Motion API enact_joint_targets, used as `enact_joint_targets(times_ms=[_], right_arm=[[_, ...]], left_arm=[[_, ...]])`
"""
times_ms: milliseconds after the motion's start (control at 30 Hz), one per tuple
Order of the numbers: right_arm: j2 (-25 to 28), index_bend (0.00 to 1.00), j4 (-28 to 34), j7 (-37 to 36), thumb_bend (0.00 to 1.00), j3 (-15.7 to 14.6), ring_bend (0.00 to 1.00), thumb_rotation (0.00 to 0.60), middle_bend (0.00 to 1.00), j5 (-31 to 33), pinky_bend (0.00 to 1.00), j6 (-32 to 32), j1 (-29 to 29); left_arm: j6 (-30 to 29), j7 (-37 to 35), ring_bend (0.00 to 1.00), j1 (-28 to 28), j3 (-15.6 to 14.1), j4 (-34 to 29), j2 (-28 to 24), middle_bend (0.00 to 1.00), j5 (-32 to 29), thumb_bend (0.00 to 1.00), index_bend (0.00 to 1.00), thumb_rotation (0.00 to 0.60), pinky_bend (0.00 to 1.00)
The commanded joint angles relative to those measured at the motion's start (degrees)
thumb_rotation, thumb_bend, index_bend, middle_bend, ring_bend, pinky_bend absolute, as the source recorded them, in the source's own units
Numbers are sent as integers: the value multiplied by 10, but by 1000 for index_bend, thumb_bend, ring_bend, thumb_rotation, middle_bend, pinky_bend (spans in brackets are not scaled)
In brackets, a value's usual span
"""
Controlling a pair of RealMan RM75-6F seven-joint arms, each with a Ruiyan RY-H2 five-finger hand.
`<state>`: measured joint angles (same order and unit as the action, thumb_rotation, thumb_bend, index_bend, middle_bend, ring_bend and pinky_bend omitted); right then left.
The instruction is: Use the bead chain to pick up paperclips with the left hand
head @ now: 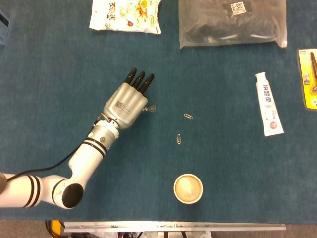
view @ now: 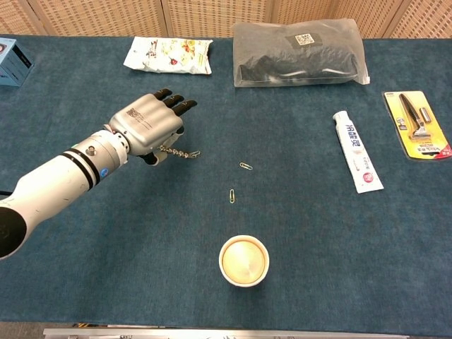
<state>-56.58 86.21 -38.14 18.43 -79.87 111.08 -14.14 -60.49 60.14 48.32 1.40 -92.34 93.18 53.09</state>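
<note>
Chain hangs short from the underside of the left hand, pinched below the palm while the dark fingers stretch out toward 1 o'clock; the pinch itself is hidden by the hand's back. The chain's free end sits at the clip nearest the hand, and in the head view a small metal glint shows just off the hand at 3 o'clock; whether the clip already clings to the chain cannot be told. Two more clips lie loose on the mat: one at 3 o'clock of the hand, another at 4 o'clock, both apart from it. Further toward 5 o'clock stands a cup. The chain looks limp and light, so it probably swings with any quick move; holding it near one end leaves the tail free to drag across clips. The clips are thin, light wire, likely to drop off if jolted. The right hand appears in neither view.
</note>
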Motion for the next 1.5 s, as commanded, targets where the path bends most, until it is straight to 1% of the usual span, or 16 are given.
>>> enact_joint_targets(times_ms=[33, 233, 467, 733, 1033, 1267, 1367, 1500], right_arm=[[0, 440, 0, -1, 630, 0, 202, 600, 355, 0, 333, 0, 0], [0, 440, -1, -2, 630, 0, 202, 600, 355, 0, 333, -2, 0], [0, 440, -3, -3, 630, 0, 202, 600, 355, 0, 333, -7, 2], [1, 440, -7, -2, 630, -4, 202, 600, 355, -3, 333, -17, 7], [1, 440, -5, -2, 629, -6, 202, 600, 355, -7, 333, -14, 6], [1, 440, -1, 11, 630, -11, 202, 600, 355, -13, 333, -17, 9], [1, 440, 1, 18, 630, -12, 202, 600, 355, -15, 333, -19, 12], [0, 440, 3, 28, 630, -14, 202, 600, 355, -18, 333, -21, 15]], left_arm=[[1, 0, 0, 2, -2, 3, 2, 0, -2, 346, 628, 600, 53], [0, -2, 0, 4, -5, 6, 4, 0, -6, 346, 628, 600, 53], [-18, 0, 0, 2, -7, -16, -10, 0, 3, 346, 628, 600, 53], [-61, 10, 0, -15, -15, -59, -53, 0, 7, 346, 628, 600, 53], [-104, -1, 0, -53, -34, -88, -111, 0, 0, 346, 628, 600, 53], [-122, -37, 0, -90, -47, -84, -139, 0, -10, 346, 628, 600, 53], [-121, -51, 0, -103, -52, -74, -141, 0, -12, 346, 628, 600, 53], [-121, -72, 0, -116, -50, -60, -140, 0, -14, 346, 628, 600, 52]])
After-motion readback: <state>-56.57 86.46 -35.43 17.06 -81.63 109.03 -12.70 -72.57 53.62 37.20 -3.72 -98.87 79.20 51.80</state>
